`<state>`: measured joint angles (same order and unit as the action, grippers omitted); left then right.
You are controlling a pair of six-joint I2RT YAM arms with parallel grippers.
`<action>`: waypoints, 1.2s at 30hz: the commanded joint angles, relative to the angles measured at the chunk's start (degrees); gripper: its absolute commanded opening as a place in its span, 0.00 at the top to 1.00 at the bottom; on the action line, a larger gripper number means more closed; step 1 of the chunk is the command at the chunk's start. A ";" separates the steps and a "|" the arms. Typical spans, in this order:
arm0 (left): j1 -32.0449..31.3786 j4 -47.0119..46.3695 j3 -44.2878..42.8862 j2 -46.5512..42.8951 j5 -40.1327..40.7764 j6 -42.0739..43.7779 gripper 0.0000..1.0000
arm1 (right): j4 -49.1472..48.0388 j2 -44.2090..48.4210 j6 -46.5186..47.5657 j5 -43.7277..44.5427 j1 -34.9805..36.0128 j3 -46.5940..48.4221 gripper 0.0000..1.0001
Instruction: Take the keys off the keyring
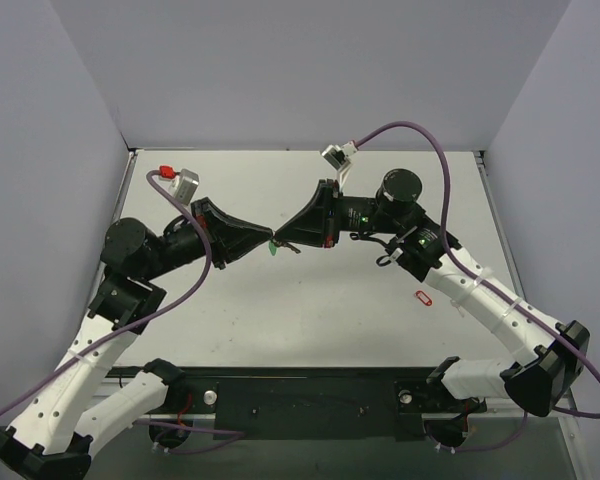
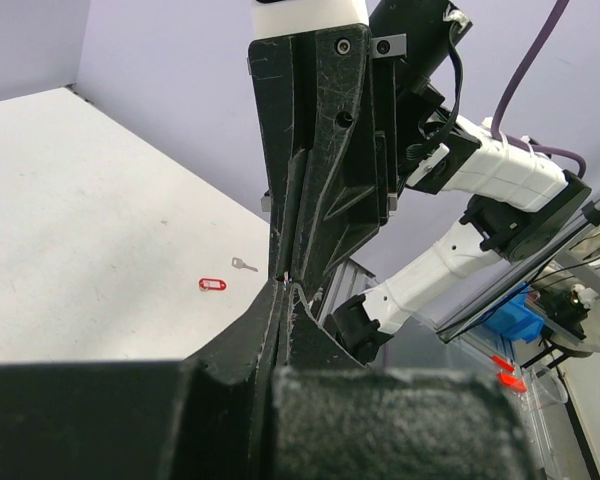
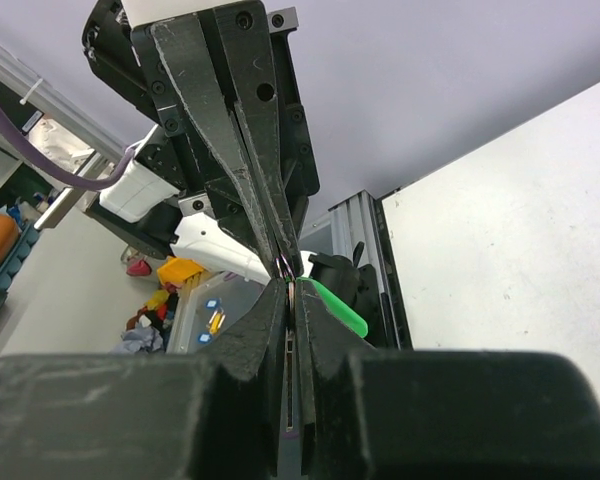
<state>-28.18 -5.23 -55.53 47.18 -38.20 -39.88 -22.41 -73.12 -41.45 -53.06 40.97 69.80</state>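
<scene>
My two grippers meet tip to tip in the air above the table's middle. My left gripper (image 1: 268, 239) (image 2: 285, 287) is shut on the small metal ring of the keyring. Its green fob (image 1: 272, 249) (image 3: 336, 306) hangs just beside the tips. My right gripper (image 1: 284, 240) (image 3: 292, 288) is shut on a thin flat metal piece, apparently a key on that ring, seen edge-on between its jaws. A separate small silver key (image 2: 244, 264) lies loose on the table, apart from both grippers.
A red oval outline piece (image 1: 421, 297) (image 2: 212, 284) lies on the table to the right, next to the loose key and near the right arm's forearm (image 1: 480, 295). Grey walls enclose the table on the left, back and right.
</scene>
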 commanded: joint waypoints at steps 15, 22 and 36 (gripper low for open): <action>-4.33 21.56 -11.00 5.02 -8.04 14.29 1.00 | 0.62 -1.58 3.57 -2.05 3.15 1.30 1.00; -5.48 27.73 -14.87 6.70 -8.12 18.86 1.00 | 2.90 -2.38 5.15 -2.05 3.85 2.01 1.00; -5.48 34.06 -17.51 7.76 -9.18 23.09 1.00 | 8.70 -2.64 9.11 -1.87 4.91 3.32 1.00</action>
<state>-31.20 30.04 -70.65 53.78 -43.09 -17.78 -9.58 -74.39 -33.98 -56.84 43.48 70.54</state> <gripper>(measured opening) 0.015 0.012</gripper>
